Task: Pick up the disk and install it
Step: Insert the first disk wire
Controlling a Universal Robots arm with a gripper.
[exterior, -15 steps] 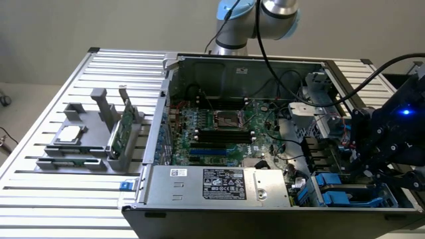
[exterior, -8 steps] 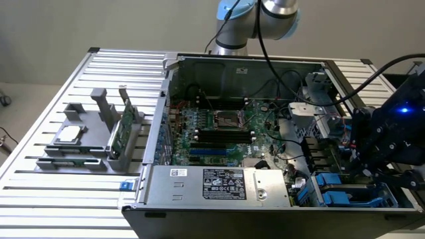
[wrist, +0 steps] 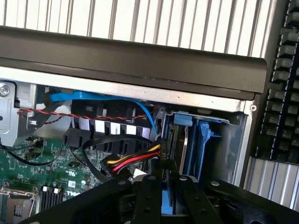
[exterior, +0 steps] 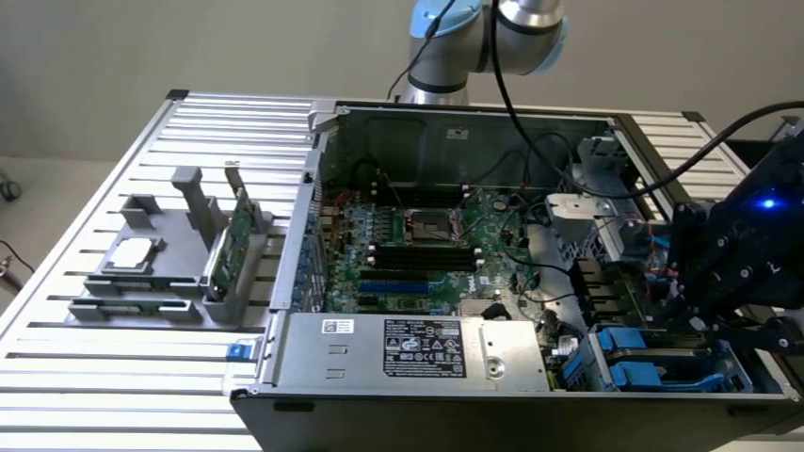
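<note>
Disk (wrist: 183,147) stands on edge in the drive bay (wrist: 232,140), silver metal flanked by its blue frame, at the case corner toward the desk's near edge on the exterior view's right. The end effector (wrist: 167,179) is clenched on the disk. Its two black fingers (wrist: 150,189) stand close together, and a strip of blue frame shows between them. A second blue carrier (wrist: 204,140) sits just beside the disk in the same bay.

Red, yellow and black power leads (wrist: 135,159) run to a plug next to the disk's edge. A flat blue cable (wrist: 100,98) curves above them under the case rim, and a twisted red-black wire (wrist: 70,114) crosses nearby. A keyboard (wrist: 285,93) lies outside the case wall on the slats.

In the exterior view the open case (exterior: 440,111) lies on its side on the slatted metal desk (exterior: 126,377), filling the middle and the right part of it. The motherboard (exterior: 415,250) faces up inside. A silver power supply (exterior: 415,350) with a printed label sits along the case side nearest the desk's near edge. The arm (exterior: 434,38) rises at the far edge behind the case, and its black wrist housing (exterior: 754,259) with a blue light hangs over the bay corner.

Toward the desk's left edge in that view, well apart from the case, a grey fixture (exterior: 188,202) carries a square silver chip (exterior: 132,252) and an upright green card (exterior: 233,240).
</note>
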